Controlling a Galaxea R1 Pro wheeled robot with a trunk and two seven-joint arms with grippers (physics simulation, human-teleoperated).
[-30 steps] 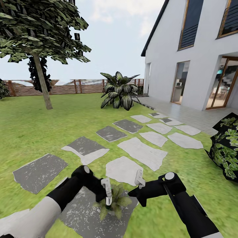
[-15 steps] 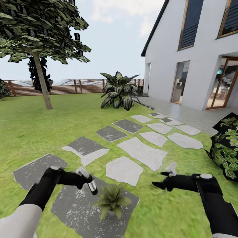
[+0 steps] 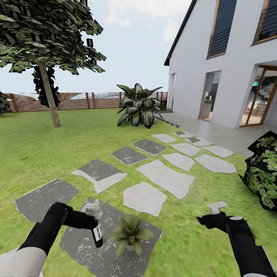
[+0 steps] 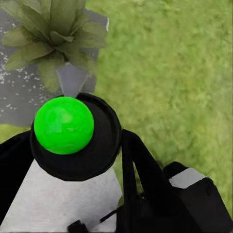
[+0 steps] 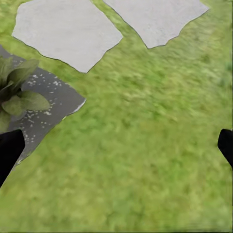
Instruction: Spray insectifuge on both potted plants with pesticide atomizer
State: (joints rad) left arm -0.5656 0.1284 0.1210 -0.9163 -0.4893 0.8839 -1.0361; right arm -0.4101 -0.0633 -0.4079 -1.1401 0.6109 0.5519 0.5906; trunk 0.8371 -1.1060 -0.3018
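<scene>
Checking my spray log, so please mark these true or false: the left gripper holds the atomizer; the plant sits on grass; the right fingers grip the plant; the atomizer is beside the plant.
1. The left gripper holds the pesticide atomizer: true.
2. False: the potted plant sits on a dark grey stepping stone.
3. False: the right gripper is open and empty over the lawn.
4. True: the atomizer hangs close beside the plant.

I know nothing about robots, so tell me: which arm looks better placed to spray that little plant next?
Probably left: its gripper holds the pesticide atomizer right beside the potted plant; the right gripper hangs open over grass.
</scene>
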